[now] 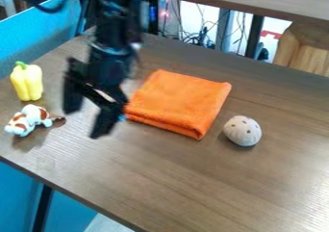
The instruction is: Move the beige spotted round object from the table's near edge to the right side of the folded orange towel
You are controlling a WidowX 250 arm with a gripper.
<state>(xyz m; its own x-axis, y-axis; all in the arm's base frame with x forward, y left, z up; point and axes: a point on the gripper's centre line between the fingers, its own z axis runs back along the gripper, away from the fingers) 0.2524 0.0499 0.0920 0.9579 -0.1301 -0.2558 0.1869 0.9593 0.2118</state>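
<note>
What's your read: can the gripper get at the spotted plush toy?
Probably yes: the gripper hangs open near the spotted plush toy, nothing visible between them; the yellow pepper stands beyond the toy, off that path.

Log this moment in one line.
gripper: open, empty | nearest: folded orange cloth | camera left: yellow bell pepper, patched toy animal | camera right: spotted pale dome

A yellow pepper [27,83] stands near a brown-and-white toy animal [29,120]; a pale, dark-spotted lump [242,131] rests farther right.
</note>
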